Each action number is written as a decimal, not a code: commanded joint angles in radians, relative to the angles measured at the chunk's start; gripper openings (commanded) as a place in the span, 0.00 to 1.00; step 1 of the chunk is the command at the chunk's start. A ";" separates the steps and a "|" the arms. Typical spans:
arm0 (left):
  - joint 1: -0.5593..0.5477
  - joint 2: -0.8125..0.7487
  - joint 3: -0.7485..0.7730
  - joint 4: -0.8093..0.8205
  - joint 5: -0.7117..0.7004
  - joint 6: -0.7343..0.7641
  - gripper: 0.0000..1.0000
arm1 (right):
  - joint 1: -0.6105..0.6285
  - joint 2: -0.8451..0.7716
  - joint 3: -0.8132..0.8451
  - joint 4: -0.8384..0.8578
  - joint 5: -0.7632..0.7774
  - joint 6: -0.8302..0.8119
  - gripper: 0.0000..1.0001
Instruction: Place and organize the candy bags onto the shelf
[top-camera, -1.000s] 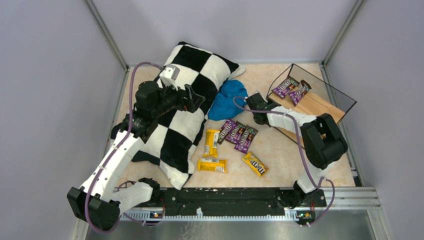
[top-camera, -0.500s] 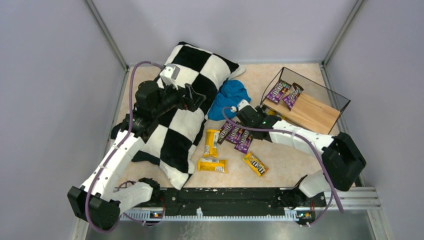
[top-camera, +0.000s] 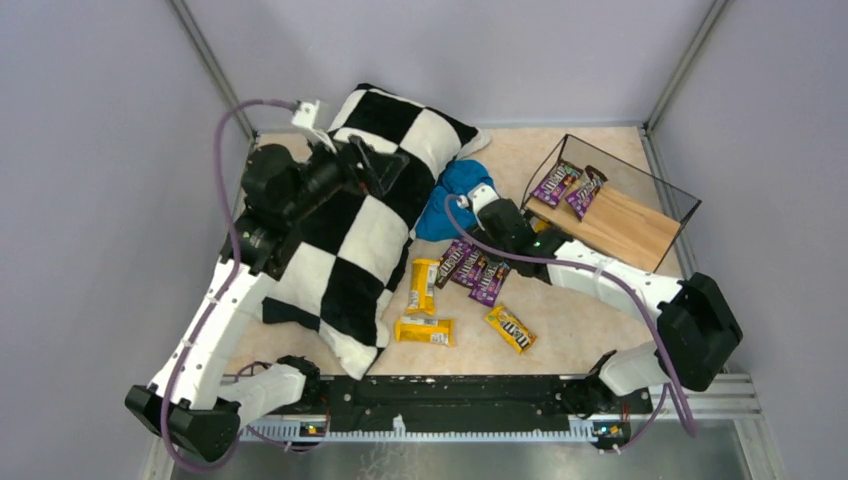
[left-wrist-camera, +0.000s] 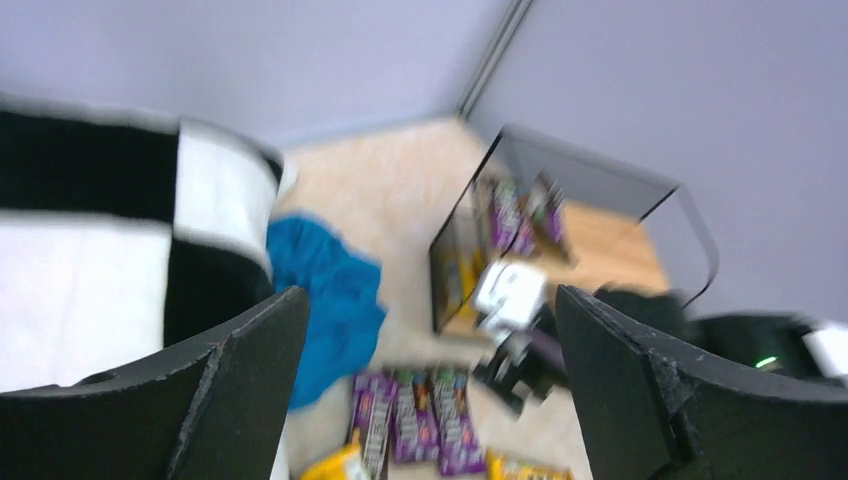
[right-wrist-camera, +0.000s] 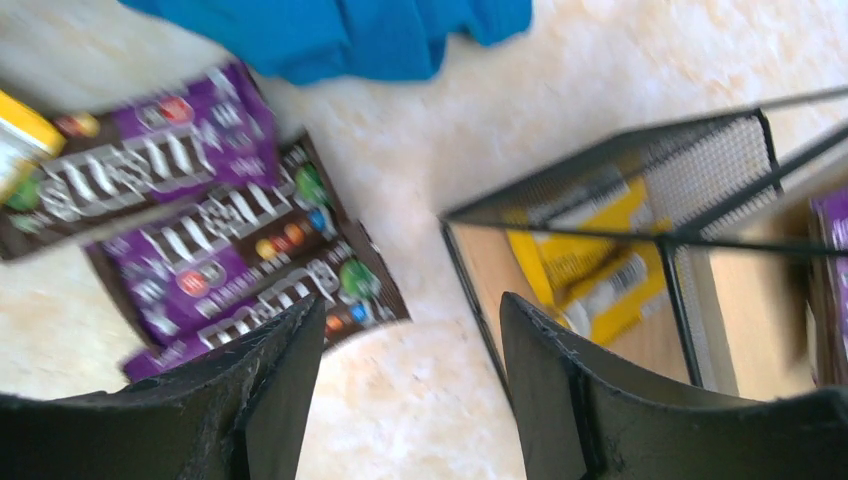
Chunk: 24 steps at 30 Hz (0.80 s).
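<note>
1. While the R arm reaches out over the middle of the surface (top-camera: 565, 325), the R fingers (top-camera: 503, 228) are apart w/ nothing held. The wrist view shows only bare surface in the gap.
2. Three purple bags (top-camera: 472, 268) lie flat in a row, edges touching. They're just beside the R fingers, on the side toward the L arm and a bit nearer the bases. The shelf (top-camera: 625, 225) is near on the other side, so the fingers hang between row and shelf.
3. Long axis: from above, the three run roughly away from the bases, at a slant. In the R wrist view they lie nearly along the line from one finger to the other. My guess is the wrist needs a turn so the fingers close across a bag's short width, not its length.
4. Other candy bags: three yellow bags (top-camera: 424, 330) are loose on the surface, nearer the bases. A top-board pair (top-camera: 553, 183), both purple, sits side by side on the shelf. A lower-tier yellow bag (right-wrist-camera: 590, 270) shows thru the wire end.
5. The L fingers (top-camera: 385, 168) are wide apart and empty, up over the checkered pillow (top-camera: 340, 260), well apart from every bag. A blue cloth (top-camera: 455, 190) lies just beyond the purple row.
6. Judgement: the R arm is much nearer, so the row's shelf-side bag looks the likely next pick. Risk: since the bags touch, a pinch may drag a neighbour.
</note>
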 joint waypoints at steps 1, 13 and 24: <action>-0.005 0.036 0.207 0.160 0.029 -0.092 0.99 | -0.016 0.057 0.084 0.147 -0.150 0.029 0.65; 0.014 0.118 0.097 0.252 0.024 -0.023 0.99 | -0.175 0.172 0.130 0.166 -0.130 -0.074 0.66; 0.018 0.087 0.002 0.274 -0.038 0.024 0.99 | -0.191 0.088 0.166 0.040 -0.365 0.020 0.75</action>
